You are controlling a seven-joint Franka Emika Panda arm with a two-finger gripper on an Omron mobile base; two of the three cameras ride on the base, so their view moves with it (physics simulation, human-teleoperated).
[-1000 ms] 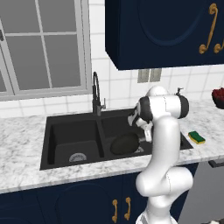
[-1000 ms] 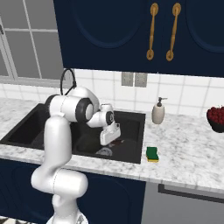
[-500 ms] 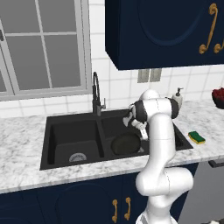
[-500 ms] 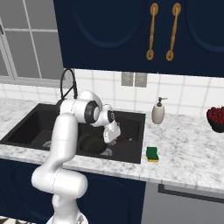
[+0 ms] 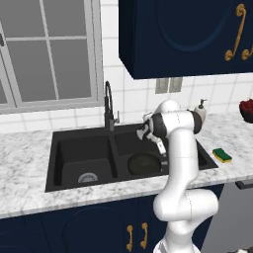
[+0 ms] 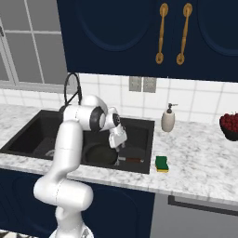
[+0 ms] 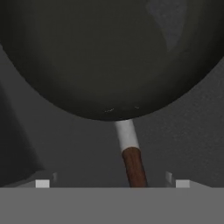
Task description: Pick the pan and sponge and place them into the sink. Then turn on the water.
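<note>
The black pan (image 5: 143,163) lies flat in the right basin of the matte-black sink (image 5: 74,154). Its reddish-brown and silver handle (image 6: 133,160) points toward the sponge side. My gripper (image 5: 162,158) hangs just above that handle, open, with nothing between its fingers. In the hand view the handle (image 7: 133,168) runs up between the wide-spread tips of the gripper (image 7: 112,183) to the pan (image 7: 109,57). The green and yellow sponge (image 5: 222,155) (image 6: 161,163) rests on the counter right of the sink (image 6: 139,126). No water runs from the faucet (image 5: 108,106).
The arched black faucet (image 6: 72,88) stands behind the divider between the basins. A cream soap dispenser (image 6: 168,120) sits at the back of the counter, and a dark bowl of red fruit (image 6: 229,124) at the far right. Dark blue cabinets hang overhead.
The gripper has opened and let go of the pan's handle. The pan now rests on the floor of the right basin, and the hand has drawn a little away from it.
</note>
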